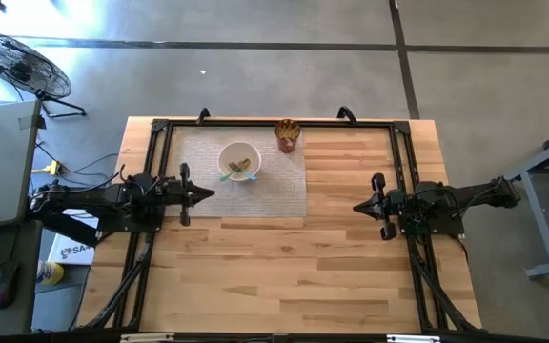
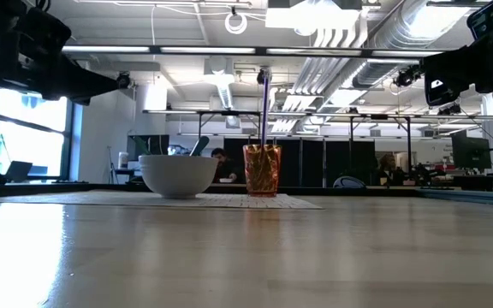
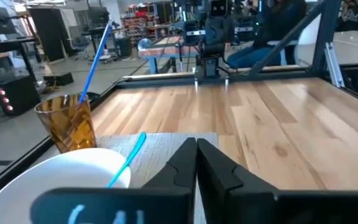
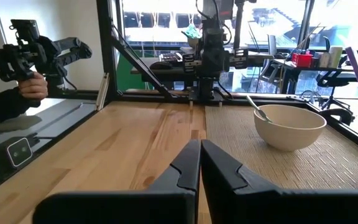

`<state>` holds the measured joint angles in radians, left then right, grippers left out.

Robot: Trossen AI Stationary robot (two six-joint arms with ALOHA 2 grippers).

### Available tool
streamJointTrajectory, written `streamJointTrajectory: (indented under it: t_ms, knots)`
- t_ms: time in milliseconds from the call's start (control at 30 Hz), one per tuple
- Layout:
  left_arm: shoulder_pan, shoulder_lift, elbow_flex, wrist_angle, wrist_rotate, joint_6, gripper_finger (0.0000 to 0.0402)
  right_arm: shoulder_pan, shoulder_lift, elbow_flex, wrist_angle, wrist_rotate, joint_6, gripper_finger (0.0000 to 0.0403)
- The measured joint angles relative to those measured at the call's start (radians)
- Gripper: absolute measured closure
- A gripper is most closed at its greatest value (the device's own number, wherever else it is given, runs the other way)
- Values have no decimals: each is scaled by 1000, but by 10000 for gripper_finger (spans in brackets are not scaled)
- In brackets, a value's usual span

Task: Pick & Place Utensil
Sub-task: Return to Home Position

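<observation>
the left gripper [image 3: 196, 147] hangs well above the near part of the woven mat [image 1: 274, 186], its two dark fingers pressed flat together with nothing between them. the white bowl [image 3: 55, 177] sits below and beside that tip. the blue fork [image 3: 127, 160] leans in the bowl with its handle poking over the rim away from the gripper, and the green spoon [image 1: 243, 168] lies in there with it. this looks like the tightest spot. if the arm dips sideways instead of pulling straight back, the fingers could clip a handle or nudge the rim. that could flip a utensil out or skid the bowl across the mat.

across the bare wood of the table [image 1: 351, 276], the right gripper [image 4: 200, 147] is well apart from the mat, also closed tight and empty. its path home looks clear, so i judge little risk there unless it dips and scrapes the boards.

farther on, at the mat's back corner, the amber cup [image 2: 262, 170] stands upright with one tall purple utensil [image 2: 264, 111] rising high out of it. it is probably top-heavy, and a jolt through the table or a dragged mat could tip it.

beyond the table frame, a person's hand [image 4: 33, 87] holds a camera rig [image 4: 36, 48]. it is outside the arms' area for now, but leaning in during the retreat would be a hazard.
</observation>
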<state>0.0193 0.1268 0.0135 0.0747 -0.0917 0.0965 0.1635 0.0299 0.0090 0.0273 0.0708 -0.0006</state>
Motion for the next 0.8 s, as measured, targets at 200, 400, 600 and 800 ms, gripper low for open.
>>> streamJointTrajectory:
  t_ms: [200, 400, 600, 800]
  knots:
    - [0, 0, 0, -27, 42, 1, 379, 0, 0, 0, 0, 0, 0, 394]
    - [0, 0, 0, -33, 28, 1, 378, 0, 0, 0, 0, 0, -22, 398]
    - [0, 0, 0, -33, 22, 1, 378, 0, 0, 0, 0, 0, -24, 395]
    - [0, 0, 0, -33, 21, 1, 378, 0, 0, -1, 1, 0, -25, 394]
